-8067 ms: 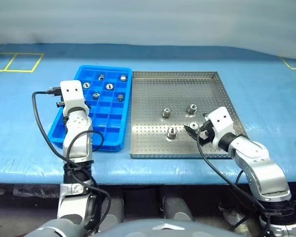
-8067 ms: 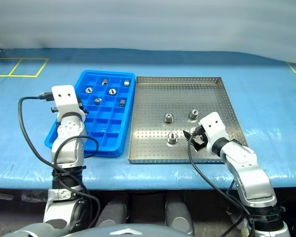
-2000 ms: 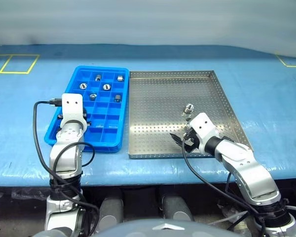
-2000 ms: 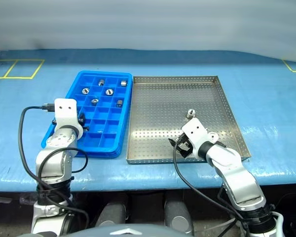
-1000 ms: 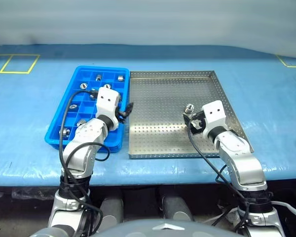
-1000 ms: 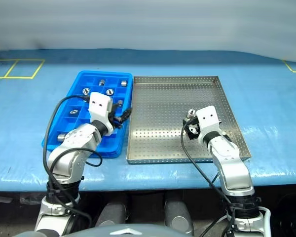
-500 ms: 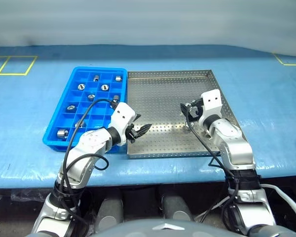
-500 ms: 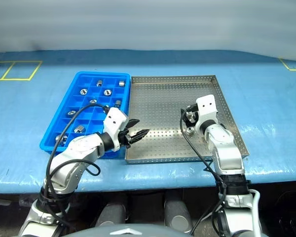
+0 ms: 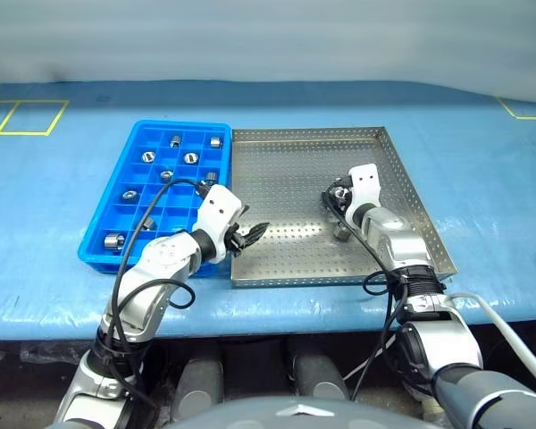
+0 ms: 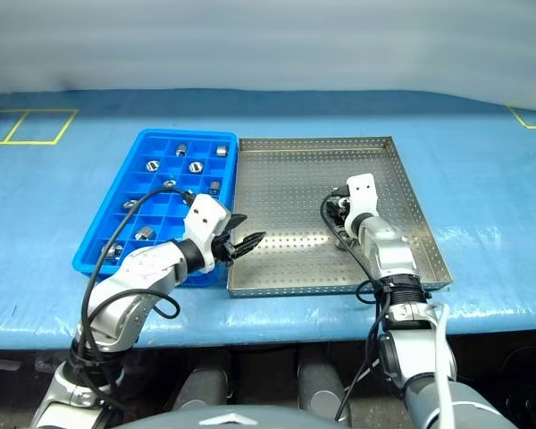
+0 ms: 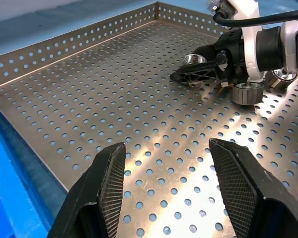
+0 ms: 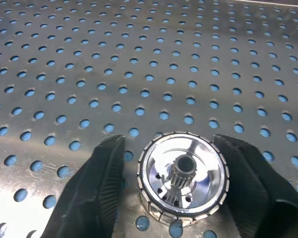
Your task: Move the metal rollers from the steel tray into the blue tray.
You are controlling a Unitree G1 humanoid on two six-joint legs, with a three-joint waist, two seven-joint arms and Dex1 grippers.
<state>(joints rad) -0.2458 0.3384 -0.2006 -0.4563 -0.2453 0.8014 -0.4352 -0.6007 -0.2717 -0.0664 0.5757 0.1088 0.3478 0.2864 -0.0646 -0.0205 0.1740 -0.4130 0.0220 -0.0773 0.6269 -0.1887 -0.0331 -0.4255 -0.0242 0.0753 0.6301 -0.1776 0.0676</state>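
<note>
The steel tray [image 9: 286, 179] lies right of the blue tray [image 9: 91, 234], which holds several metal rollers [image 9: 190, 158] in its compartments. My right gripper [image 12: 170, 139] is down on the steel tray's right half, its fingers closed in on both sides of a metal roller [image 12: 184, 173] that stands on the perforated floor. A second roller [image 9: 342, 232] stands just nearer, beside that arm. My left gripper [image 11: 166, 145] hovers open and empty over the steel tray's near left part, pointing toward the right gripper [image 11: 198, 74].
Both trays sit on a blue table cover [image 9: 482, 268]. Yellow tape lines mark its far left [image 9: 18, 116] and far right [image 9: 518, 107] corners. A black cable [image 9: 129, 268] loops off my left arm. The steel tray's low rim [image 11: 64, 47] bounds the perforated floor.
My right gripper has reached forward and down to the roller and its fingers have closed in around it. My left gripper came off the blue tray's edge to the steel tray's near left.
</note>
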